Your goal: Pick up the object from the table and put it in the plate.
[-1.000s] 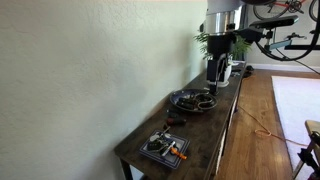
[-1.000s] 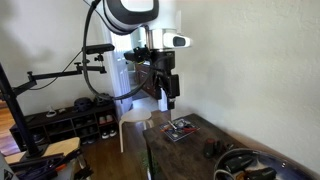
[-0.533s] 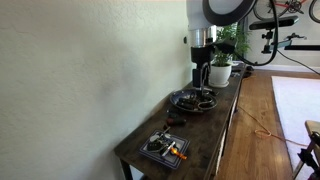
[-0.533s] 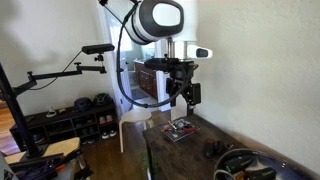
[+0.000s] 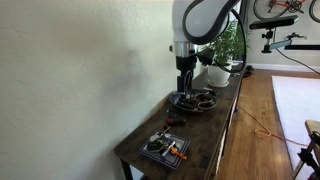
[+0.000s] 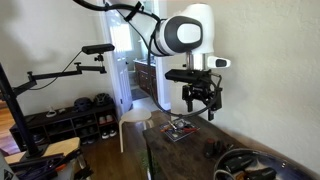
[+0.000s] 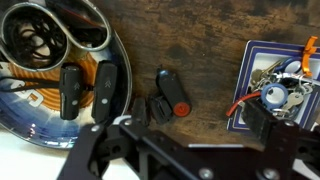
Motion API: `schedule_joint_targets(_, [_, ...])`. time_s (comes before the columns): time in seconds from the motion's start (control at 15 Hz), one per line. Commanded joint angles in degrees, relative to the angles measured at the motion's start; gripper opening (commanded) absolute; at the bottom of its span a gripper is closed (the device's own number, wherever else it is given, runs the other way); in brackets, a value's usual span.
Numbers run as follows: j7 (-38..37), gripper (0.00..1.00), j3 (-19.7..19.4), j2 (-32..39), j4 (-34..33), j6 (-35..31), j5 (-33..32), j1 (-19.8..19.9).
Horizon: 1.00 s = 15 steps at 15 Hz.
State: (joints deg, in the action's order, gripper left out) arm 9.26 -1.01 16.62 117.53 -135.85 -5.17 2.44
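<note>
The object point(image 7: 168, 90) is a small dark blocky item with a red round spot. It lies on the wooden table between the plate and the square tray, and shows in both exterior views point(image 5: 172, 122) point(image 6: 211, 149). The plate point(image 7: 40, 105) is a round dark dish with a raised rim and several dark items in it; it also shows in both exterior views point(image 5: 193, 101) point(image 6: 246, 165). My gripper point(image 7: 190, 125) is open and empty. It hangs above the table over the object, at the plate's edge point(image 5: 185, 88) point(image 6: 200, 103).
A square dark tray point(image 7: 250, 95) with orange and grey pieces lies past the object point(image 5: 165, 148) point(image 6: 180, 130). A potted plant point(image 5: 217, 73) stands at the table's far end. The wall runs along one long side. An orange cable lies on the floor point(image 5: 262, 125).
The arm has swung across the table toward the wall, to above the plate and the object. The gripper stays open. Nothing on the table has moved.
</note>
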Motion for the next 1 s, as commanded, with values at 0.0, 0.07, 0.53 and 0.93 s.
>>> schedule_joint_targets(0.0, [0.1,1.0,0.0,0.8,-0.8,-0.1,-0.1,0.0])
schedule_joint_targets(0.07, [0.3,1.0,0.0,1.2,-1.2,-0.2,-0.1,0.0])
schedule_joint_targets(0.53, [2.4,1.0,0.4,3.9,-2.6,-1.5,-0.4,0.2])
schedule_joint_targets(0.93, [4.2,1.0,0.3,10.0,-6.3,-1.9,-1.6,0.2])
